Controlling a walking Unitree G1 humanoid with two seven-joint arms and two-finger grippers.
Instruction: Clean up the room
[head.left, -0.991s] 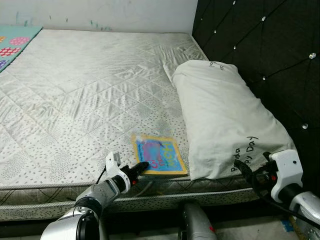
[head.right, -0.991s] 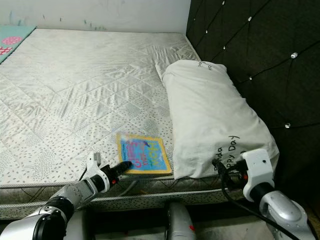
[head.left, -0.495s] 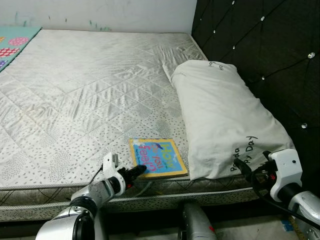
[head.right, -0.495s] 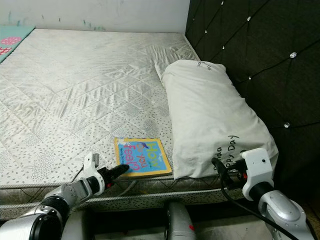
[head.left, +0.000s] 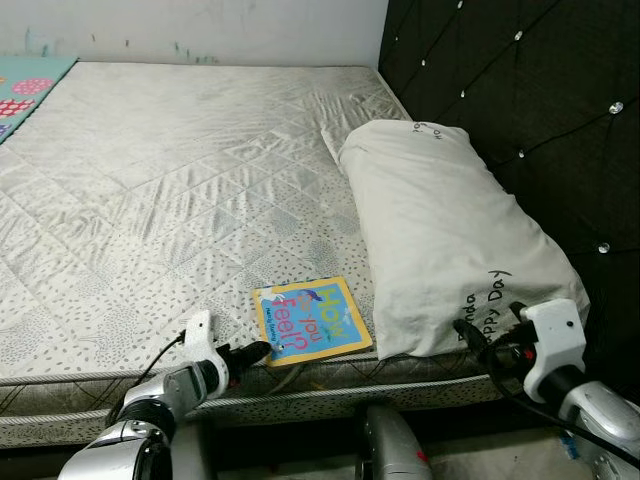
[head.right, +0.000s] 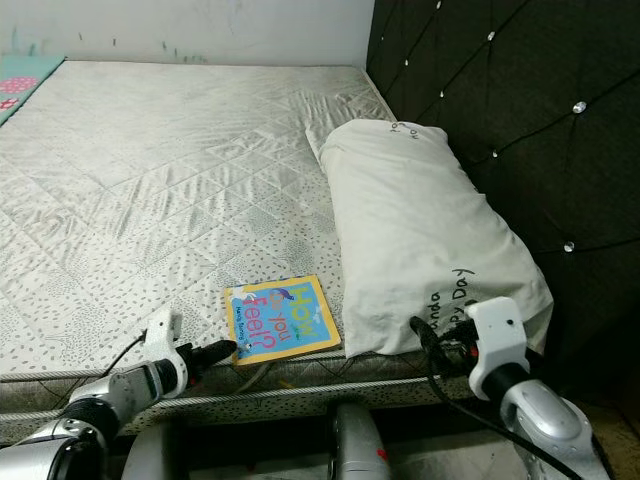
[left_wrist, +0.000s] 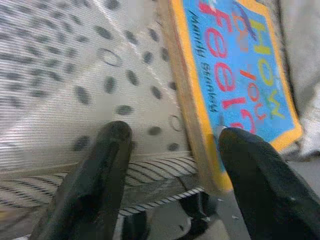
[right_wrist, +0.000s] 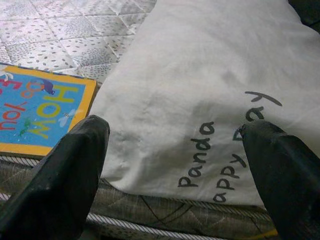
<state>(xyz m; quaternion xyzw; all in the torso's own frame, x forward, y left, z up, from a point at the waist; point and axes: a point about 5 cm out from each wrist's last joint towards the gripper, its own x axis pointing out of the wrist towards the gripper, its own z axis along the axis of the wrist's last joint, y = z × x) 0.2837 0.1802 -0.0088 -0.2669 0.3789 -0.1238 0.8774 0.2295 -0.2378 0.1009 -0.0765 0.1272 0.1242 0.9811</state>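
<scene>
Both grippers spread at the mattress's near edge, book between them and slightly left.

The left gripper (left_wrist: 170, 165) has its jaws parted at the book's (head.left: 310, 320) near-left corner, one finger (left_wrist: 252, 175) over that corner, the other on the mattress (head.left: 170, 190) edge. The right gripper (right_wrist: 175, 165) is spread wide, facing the pillow's (head.left: 450, 240) near end, which reads "Panda Happy Day". The book lies flat at the mattress's 6 o'clock edge, its right side just beside the pillow. The pillow runs toward 1 o'clock along the dark tufted headboard (head.left: 520, 90). A patterned mat (head.left: 25, 90) shows at 10 o'clock.
</scene>
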